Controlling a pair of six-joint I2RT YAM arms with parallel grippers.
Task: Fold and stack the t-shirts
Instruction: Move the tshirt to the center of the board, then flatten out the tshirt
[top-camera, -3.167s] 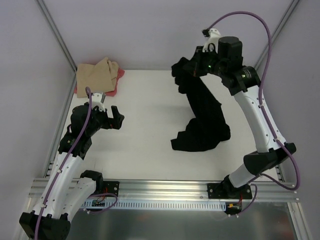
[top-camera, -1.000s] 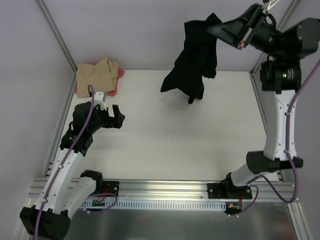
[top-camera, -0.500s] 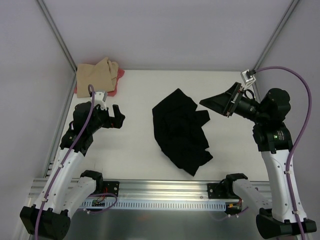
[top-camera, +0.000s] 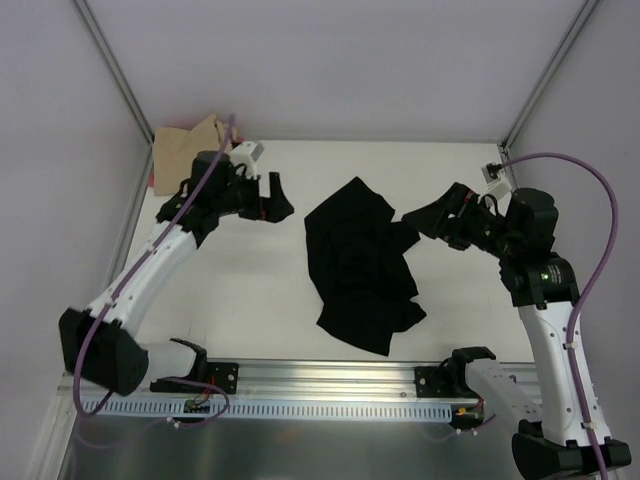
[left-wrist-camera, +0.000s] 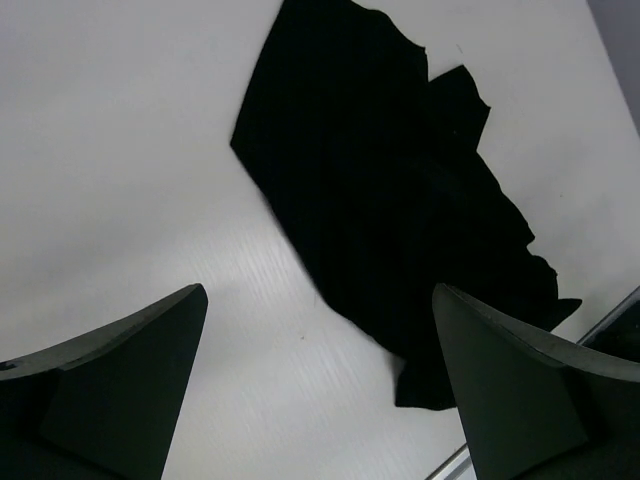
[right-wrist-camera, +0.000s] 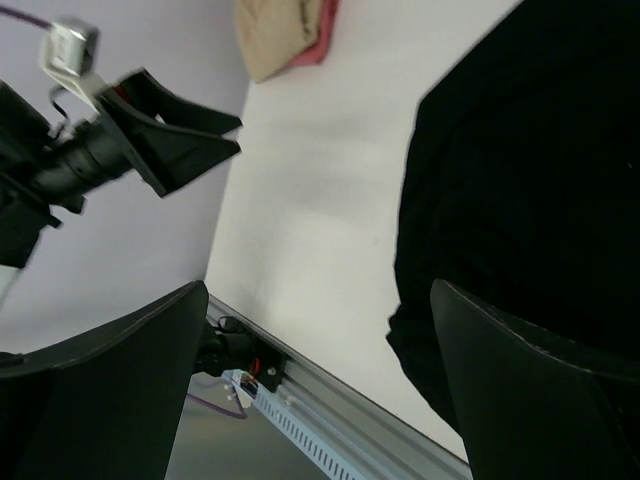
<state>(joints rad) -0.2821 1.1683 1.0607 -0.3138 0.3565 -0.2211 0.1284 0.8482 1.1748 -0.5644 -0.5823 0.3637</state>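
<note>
A black t-shirt (top-camera: 360, 265) lies crumpled in a loose heap on the middle of the white table, held by neither gripper. My left gripper (top-camera: 275, 200) hangs open just left of its upper edge; its wrist view shows the black cloth (left-wrist-camera: 400, 190) ahead beyond the open gripper (left-wrist-camera: 318, 300). My right gripper (top-camera: 428, 222) is open at the shirt's upper right corner, above the cloth (right-wrist-camera: 530, 200), nothing between its fingers (right-wrist-camera: 318, 290). A tan t-shirt (top-camera: 185, 150) lies on a pink-red one (top-camera: 153, 182) in the far left corner, partly hidden by my left arm.
A metal rail (top-camera: 330, 375) runs along the near table edge. Pale walls with grey corner posts (top-camera: 110, 70) close the table at the left, back and right. The right wrist view shows the tan and pink pile (right-wrist-camera: 285, 35) and my left gripper (right-wrist-camera: 185, 135).
My right gripper opened and let the black t-shirt go; it dropped from high up onto the table. The right arm came down. My left arm swung from the left side toward the shirt.
</note>
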